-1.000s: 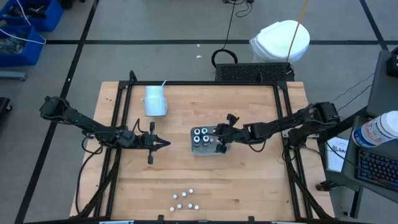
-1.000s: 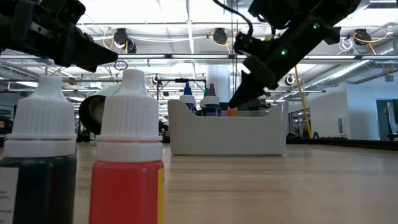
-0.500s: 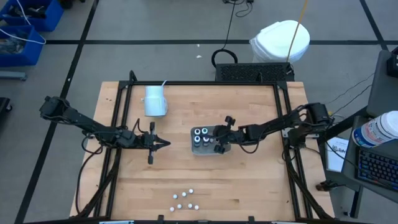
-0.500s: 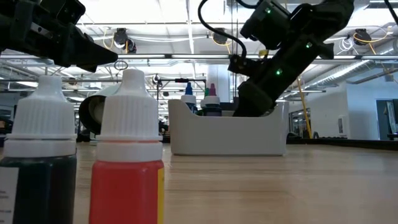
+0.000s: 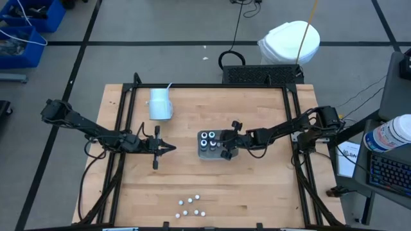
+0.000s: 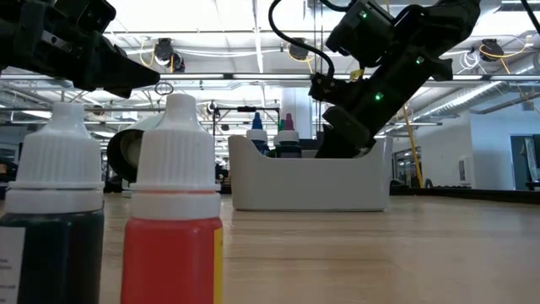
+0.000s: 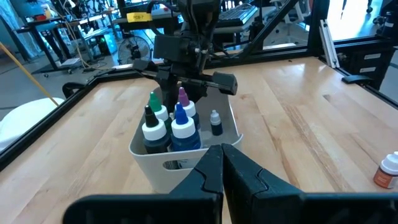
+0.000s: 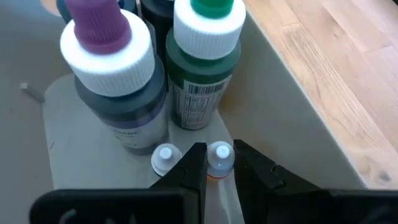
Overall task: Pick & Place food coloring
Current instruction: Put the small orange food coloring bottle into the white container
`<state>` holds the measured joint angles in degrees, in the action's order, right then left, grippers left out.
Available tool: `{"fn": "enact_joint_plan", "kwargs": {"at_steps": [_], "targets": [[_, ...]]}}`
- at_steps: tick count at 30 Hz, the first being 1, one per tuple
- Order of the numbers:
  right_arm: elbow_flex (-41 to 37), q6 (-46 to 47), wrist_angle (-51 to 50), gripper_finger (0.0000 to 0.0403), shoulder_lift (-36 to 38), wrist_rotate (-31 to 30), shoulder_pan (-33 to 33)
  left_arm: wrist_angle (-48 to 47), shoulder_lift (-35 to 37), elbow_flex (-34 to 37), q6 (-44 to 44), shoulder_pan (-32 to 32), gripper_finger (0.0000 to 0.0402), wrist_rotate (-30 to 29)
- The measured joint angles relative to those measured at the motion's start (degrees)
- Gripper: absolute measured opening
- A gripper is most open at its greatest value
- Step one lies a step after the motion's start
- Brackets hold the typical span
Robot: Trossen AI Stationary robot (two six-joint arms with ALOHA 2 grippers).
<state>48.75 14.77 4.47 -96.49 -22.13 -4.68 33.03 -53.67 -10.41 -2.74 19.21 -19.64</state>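
Note:
A grey tray (image 5: 204,154) stands mid-table and holds large dark food coloring bottles with purple (image 8: 106,37) and green (image 8: 208,25) tops. My right gripper (image 8: 219,149) reaches down into the tray's right part (image 5: 226,151), shut on a small white-capped bottle with an orange body. A second small bottle (image 8: 163,158) stands right beside it on the tray floor. Several more small bottles (image 5: 191,206) stand near the table's front edge. My left gripper (image 5: 168,148) waits shut, left of the tray and above the table. My right gripper pinches the small bottle by its white cap (image 8: 219,155) between its two fingers. The fingers slant down into the tray from the table's right side. The bottle stands upright between them, its orange body (image 8: 217,176) below. Whether its base rests on the tray floor, I cannot tell.
A white cup (image 5: 160,104) lies on its side at the far left of the table. In the low view a red bottle (image 6: 173,211) and a dark bottle (image 6: 51,219) stand close in front. Bare wood lies between the tray and the front bottles.
My right gripper has sunk into the tray with the small orange bottle, shifting slightly toward the table's left. The bottle, seen above the tray's rim a second ago in the low view, is now hidden behind the tray wall. For the last half second the gripper has kept still.

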Motion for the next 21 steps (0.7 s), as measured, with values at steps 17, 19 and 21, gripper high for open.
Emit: {"fn": "enact_joint_plan", "kwargs": {"at_steps": [17, 19, 21], "targets": [[0.0, 0.1, -0.1, 0.005, 0.0, 4.5, 1.3, 0.0, 0.0, 0.0, 0.0, 0.0, 0.0008, 0.0], [0.0, 0.4, 0.0, 0.005, 0.0, 4.5, 1.3, 0.0, 0.0, 0.0, 0.0, 0.0, 0.0008, 0.0], [0.0, 0.6, 0.0, 0.005, 0.0, 4.4, 1.3, 0.0, 0.0, 0.0, 0.0, 0.0, 0.0008, 0.0]]}}
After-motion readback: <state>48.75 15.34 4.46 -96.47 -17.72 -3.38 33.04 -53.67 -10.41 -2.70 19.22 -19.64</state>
